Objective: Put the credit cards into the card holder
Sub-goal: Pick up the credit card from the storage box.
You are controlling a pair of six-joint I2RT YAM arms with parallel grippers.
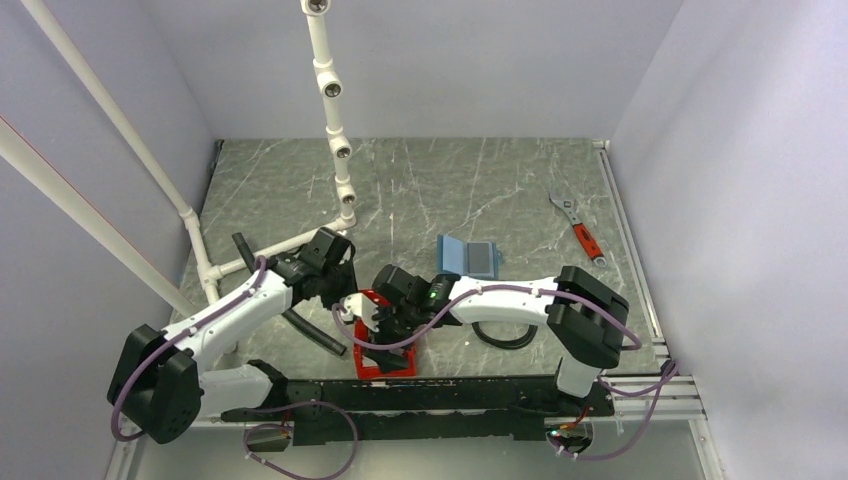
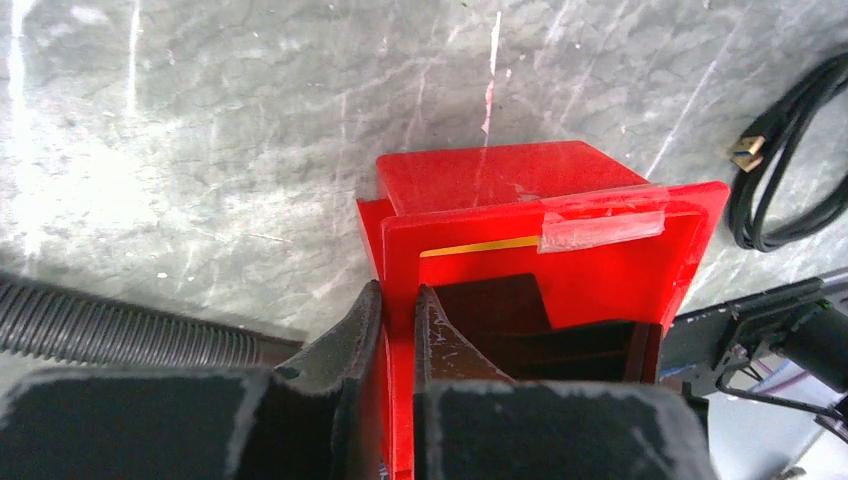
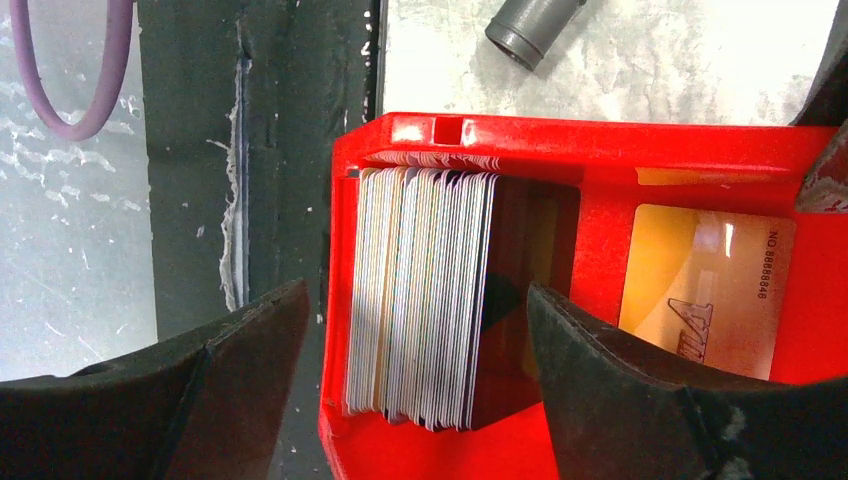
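Note:
A whitish stack of credit cards (image 3: 420, 295) stands on edge inside a red plastic bin (image 3: 600, 140); an orange-gold card (image 3: 705, 290) lies flat against the bin beside it. My right gripper (image 3: 415, 320) is open, its fingers straddling the stack and the bin's wall, holding nothing. My left gripper (image 2: 398, 300) is shut on the red bin's wall (image 2: 400, 260). In the top view both grippers meet at the red bin (image 1: 388, 362). The blue card holder (image 1: 468, 257) lies open on the table behind, apart from both grippers.
A red-handled wrench (image 1: 578, 228) lies at the back right. A white pipe frame (image 1: 335, 120) stands at the back left. A black cable (image 2: 790, 150) coils near the bin. A black hose (image 2: 120, 330) lies left of my left gripper.

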